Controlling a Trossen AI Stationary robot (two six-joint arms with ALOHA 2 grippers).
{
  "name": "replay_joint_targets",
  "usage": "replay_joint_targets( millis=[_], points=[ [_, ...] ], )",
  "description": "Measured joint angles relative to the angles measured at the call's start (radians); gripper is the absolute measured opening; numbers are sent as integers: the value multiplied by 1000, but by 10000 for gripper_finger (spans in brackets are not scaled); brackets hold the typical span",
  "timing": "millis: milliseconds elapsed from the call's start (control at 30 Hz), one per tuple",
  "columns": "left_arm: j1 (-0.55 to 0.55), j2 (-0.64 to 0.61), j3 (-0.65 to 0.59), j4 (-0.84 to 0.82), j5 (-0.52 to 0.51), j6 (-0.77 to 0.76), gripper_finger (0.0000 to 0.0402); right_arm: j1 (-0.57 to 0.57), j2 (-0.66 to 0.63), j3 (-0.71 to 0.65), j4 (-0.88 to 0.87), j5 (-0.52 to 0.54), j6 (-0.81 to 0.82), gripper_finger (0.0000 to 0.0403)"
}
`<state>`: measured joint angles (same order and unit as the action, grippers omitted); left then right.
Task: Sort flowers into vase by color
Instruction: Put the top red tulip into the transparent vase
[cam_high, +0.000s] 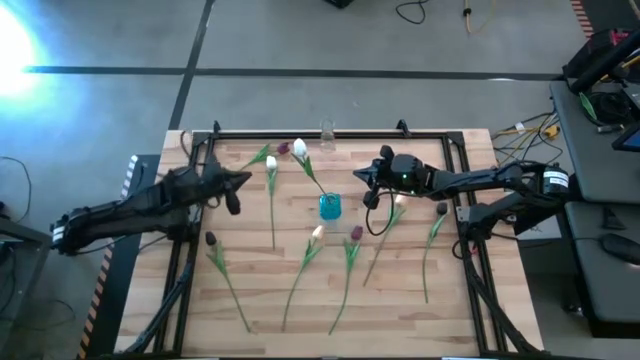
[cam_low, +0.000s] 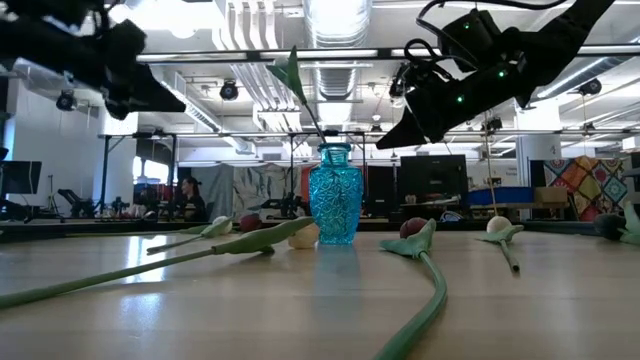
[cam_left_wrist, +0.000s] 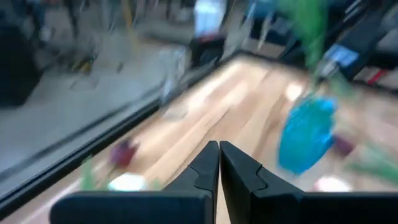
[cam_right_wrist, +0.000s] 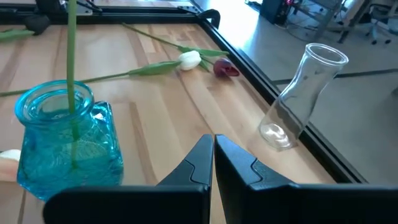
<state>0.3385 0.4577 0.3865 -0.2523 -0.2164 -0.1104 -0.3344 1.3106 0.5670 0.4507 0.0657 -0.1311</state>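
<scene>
Both claws are hanging closed and empty above the table: the right claw (cam_high: 372, 183) just beside the blue vase (cam_high: 330, 207), the left claw (cam_high: 238, 182) farther off on the vase's other side. One white tulip (cam_high: 299, 149) is already standing in the vase; the other tulips (cam_high: 352, 262) are lying scattered around it. A clear glass vase (cam_right_wrist: 300, 98) is waiting at the table's edge beyond the blue one. Reaching past, an arm could likely be knocking either vase over.

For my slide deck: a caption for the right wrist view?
Shut right gripper above the table, between a blue vase holding one stem and an empty clear vase.
</scene>
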Motion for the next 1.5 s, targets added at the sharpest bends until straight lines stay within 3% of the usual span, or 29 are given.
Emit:
replay_joint_targets(
  millis=[133, 300, 467, 700, 867, 1100, 1367, 1500],
  points=[
    [108, 199, 161, -163, 111, 103, 0, 2, 0, 0, 1, -25, 0, 9],
    [315, 415, 245, -179, 348, 234, 0, 3, 0, 0, 1, -44, 11, 9],
    [525, 610, 334, -222, 481, 302, 0, 3, 0, 0, -1, -49, 12, 9],
    [613, 905, 483, -356, 485, 390, 0, 3, -1, 0, -18, -91, 15, 9],
    [608, 1059, 583, -354, 356, 410, 2, 3, -1, -1, -37, -100, 10, 9],
    [608, 1183, 665, -387, 333, 448, 40, 3, -1, -1, -54, -100, 2, 9],
    [610, 1278, 683, -395, 303, 475, 109, 3, -1, -1, -79, -100, 0, 9],
    [610, 1321, 683, -394, 284, 479, 120, 3, -1, -1, -80, -100, 0, 9]
  ],
)
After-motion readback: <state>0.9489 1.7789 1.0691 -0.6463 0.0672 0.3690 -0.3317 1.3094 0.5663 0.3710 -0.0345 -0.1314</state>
